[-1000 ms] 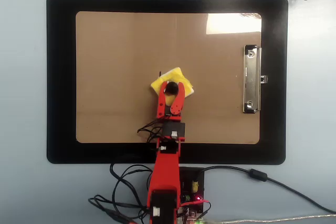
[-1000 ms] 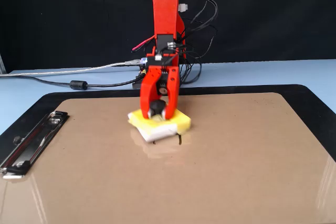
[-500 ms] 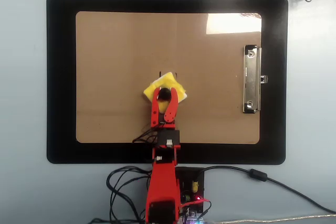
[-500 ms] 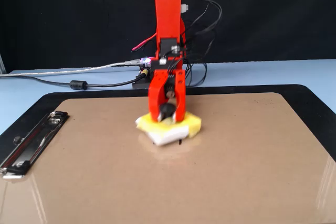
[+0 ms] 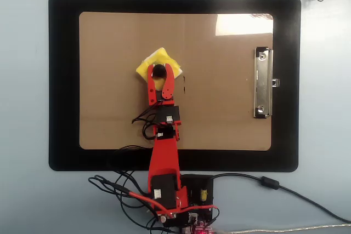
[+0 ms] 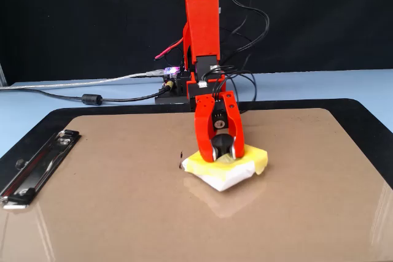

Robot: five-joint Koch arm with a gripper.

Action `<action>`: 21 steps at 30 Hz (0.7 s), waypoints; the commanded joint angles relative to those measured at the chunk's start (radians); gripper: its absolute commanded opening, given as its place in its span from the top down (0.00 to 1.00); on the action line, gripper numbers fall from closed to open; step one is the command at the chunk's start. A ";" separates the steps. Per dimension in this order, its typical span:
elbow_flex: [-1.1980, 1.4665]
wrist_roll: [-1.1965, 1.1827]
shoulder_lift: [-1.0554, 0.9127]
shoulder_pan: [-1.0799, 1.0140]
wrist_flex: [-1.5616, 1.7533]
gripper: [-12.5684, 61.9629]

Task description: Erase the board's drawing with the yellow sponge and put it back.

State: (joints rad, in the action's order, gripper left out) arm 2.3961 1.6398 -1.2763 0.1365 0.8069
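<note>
In the overhead view, going left to right: the yellow sponge [image 5: 155, 62] lies flat on the board [image 5: 109, 108], the pincer [image 5: 159, 70] clamped on its black knob [image 5: 159, 71]; just right of it part of the drawing [image 5: 184, 89] shows, thin and black; the metal clip [image 5: 263, 83] sits far right. The sponge is square, yellow over a white layer [image 6: 222, 180]. Judging by this, a pass off to the side could miss the mark, or too much downward force could twist the sponge out of the grip.

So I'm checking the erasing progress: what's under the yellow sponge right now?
The yellow sponge lies on the board. A bit of the drawing shows beside it; anything beneath is covered. The hand grips its knob.
</note>
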 commanded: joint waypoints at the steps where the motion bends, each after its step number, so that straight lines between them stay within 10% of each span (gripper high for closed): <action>1: 0.120 0.014 -0.092 -0.009 -0.002 0.94; 8: 0.462 0.015 -0.482 -0.006 -0.025 0.94; 21: -0.015 0.012 0.014 -0.147 -0.061 0.94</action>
State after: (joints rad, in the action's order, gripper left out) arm 2.3148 1.6398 -1.2318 0.0107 0.7409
